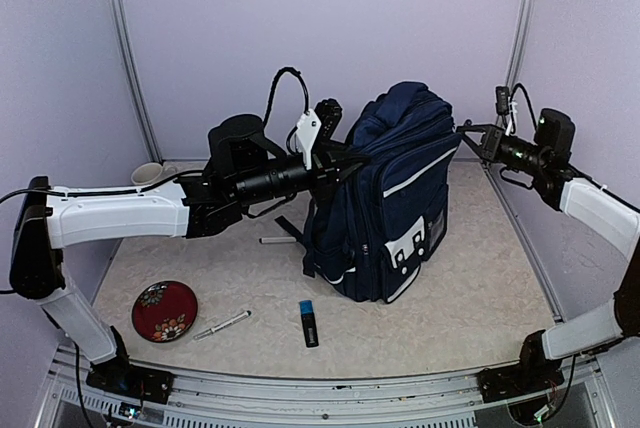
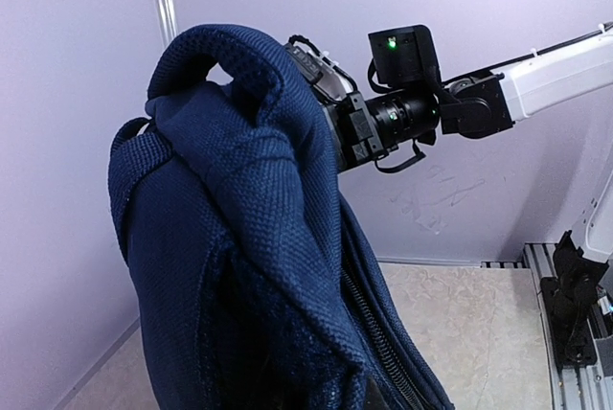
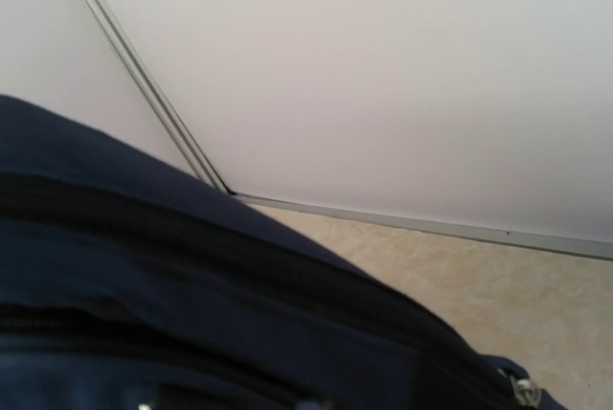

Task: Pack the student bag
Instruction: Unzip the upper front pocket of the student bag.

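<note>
The student bag (image 1: 385, 208) is stood upright right of centre in the overhead view, with its white-patched pockets turned toward the lower right. The left gripper (image 1: 340, 163) is pressed against the bag's upper left flank, and the right gripper (image 1: 468, 136) is set at its upper right edge. Both pairs of fingers are almost shut. The left ones are hidden by navy fabric in their own wrist view. The right ones are seen from the left wrist only as dark shapes running behind the top fold.

The step in hand is judged to be parting the top so that the main compartment is opened. The fabric is best taken close beside the zip line (image 2: 378, 333) and drawn apart evenly to both sides, so that the tall, soft bag is not tipped over. One side should then be held while the other arm is freed for fetching.

A pale pen (image 1: 278, 240) is lying just beside the bag's lower left. Nearer the bottom of the frame lie a black stick with a blue cap (image 1: 309, 323), a pale pen-like item (image 1: 222, 325) and a red patterned plate (image 1: 165, 310). A cup (image 1: 148, 174) is partly hidden behind the left arm at the upper left. The dark straps (image 1: 298, 233) hanging on the bag's left may be caught when the pen is reached for.
</note>
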You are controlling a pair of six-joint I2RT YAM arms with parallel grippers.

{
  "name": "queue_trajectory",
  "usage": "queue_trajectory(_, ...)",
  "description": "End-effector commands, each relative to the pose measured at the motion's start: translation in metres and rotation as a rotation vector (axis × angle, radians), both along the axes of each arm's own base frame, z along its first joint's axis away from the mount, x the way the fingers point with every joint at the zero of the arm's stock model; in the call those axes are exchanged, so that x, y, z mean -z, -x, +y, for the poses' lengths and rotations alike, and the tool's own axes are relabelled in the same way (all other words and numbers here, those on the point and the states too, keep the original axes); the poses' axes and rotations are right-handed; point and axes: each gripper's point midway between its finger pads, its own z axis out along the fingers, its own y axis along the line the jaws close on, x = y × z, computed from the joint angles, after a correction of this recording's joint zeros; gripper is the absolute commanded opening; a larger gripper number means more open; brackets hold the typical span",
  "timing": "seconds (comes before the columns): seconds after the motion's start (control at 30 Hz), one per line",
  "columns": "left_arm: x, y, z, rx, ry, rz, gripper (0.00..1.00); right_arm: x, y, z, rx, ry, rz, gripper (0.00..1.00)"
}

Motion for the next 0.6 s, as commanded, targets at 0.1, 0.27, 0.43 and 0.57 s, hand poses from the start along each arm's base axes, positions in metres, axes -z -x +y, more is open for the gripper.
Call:
queue_trajectory(0.1,-0.085,0.028,0.026,0.036,0.181,-0.185,0.0,0.112,-0.02,-0.052,0.228,0.049,0.322,0.17)
queue_trajectory(0.27,-0.078,0.03,0.019,0.063,0.157,-0.182,0.0,0.106,-0.012,-0.055,0.245,0.053,0.329,0.4)
queue_trajectory(0.43,-0.072,0.028,0.015,0.059,0.136,-0.179,0.0,0.07,-0.001,-0.063,0.293,0.092,0.254,0.44)
queue_trajectory(0.57,-0.07,0.026,0.014,0.053,0.133,-0.166,0.0,0.031,0.013,-0.058,0.263,0.122,0.148,0.5)
